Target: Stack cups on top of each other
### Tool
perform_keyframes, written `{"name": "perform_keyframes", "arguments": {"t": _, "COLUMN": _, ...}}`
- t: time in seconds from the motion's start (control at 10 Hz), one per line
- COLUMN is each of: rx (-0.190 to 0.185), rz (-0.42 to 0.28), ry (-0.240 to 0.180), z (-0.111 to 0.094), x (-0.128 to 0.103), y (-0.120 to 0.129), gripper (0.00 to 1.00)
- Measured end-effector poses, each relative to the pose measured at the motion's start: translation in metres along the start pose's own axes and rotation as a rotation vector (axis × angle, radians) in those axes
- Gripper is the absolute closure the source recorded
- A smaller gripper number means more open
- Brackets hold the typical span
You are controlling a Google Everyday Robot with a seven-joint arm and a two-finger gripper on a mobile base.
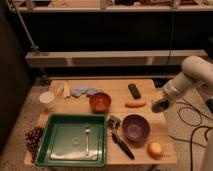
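A bunch of dark grapes (33, 139) lies at the far left, at the front-left corner of the desk (114, 88). Behind it, near the left edge, the white cup (47, 100) stands upright and alone. A green tray (56, 146) fills the front-left part of the desk, with a fork (87, 138) lying lengthwise in it. Behind the tray lie a pale yellow piece (66, 90) and, just beside it, a crumpled blue cloth (83, 91).

An orange-red bowl (100, 102) sits near the middle, just behind the tray's far right corner. The small dark grey cup (114, 121) sits right of the tray, just beside a purple bowl (135, 128); whether the two touch is not clear. It is well apart from the white cup, so the two are not stacked. A black-handled tool (123, 146) runs diagonally from the grey cup towards the front edge.

Farther back, a dark oblong object (134, 91) lies near the rear edge, with an orange carrot-like piece (135, 104) just in front of it. A round yellow-orange fruit (155, 149) rests at the front-right corner.

The gripper (160, 104) hangs at the desk's right edge at the end of the white arm (194, 74), beside the carrot-like piece. Its jaws are drawn together, with nothing seen between them.
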Motion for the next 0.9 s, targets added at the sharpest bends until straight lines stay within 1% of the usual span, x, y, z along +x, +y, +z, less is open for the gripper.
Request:
{"name": "perform_keyframes", "arguments": {"t": 0.2, "rx": 0.017, "rz": -0.075, "ry": 0.031, "z": -0.01, "x": 0.037, "y": -0.057, "gripper": 1.0}}
{"name": "perform_keyframes", "arguments": {"t": 0.3, "rx": 0.024, "rz": -0.11, "ry": 0.043, "z": -0.016, "x": 0.047, "y": -0.081, "gripper": 1.0}}
{"name": "perform_keyframes", "arguments": {"t": 0.5, "rx": 0.039, "rz": -0.199, "ry": 0.069, "z": -0.024, "x": 0.06, "y": -0.145, "gripper": 1.0}}
{"name": "perform_keyframes", "arguments": {"t": 0.6, "rx": 0.043, "rz": -0.215, "ry": 0.077, "z": -0.024, "x": 0.062, "y": -0.164, "gripper": 1.0}}
{"name": "perform_keyframes", "arguments": {"t": 0.7, "rx": 0.049, "rz": -0.233, "ry": 0.088, "z": -0.022, "x": 0.064, "y": -0.191, "gripper": 1.0}}
{"name": "perform_keyframes", "arguments": {"t": 0.8, "rx": 0.057, "rz": -0.249, "ry": 0.102, "z": -0.017, "x": 0.067, "y": -0.224, "gripper": 1.0}}
{"name": "perform_keyframes", "arguments": {"t": 0.9, "rx": 0.062, "rz": -0.254, "ry": 0.112, "z": -0.012, "x": 0.069, "y": -0.248, "gripper": 1.0}}
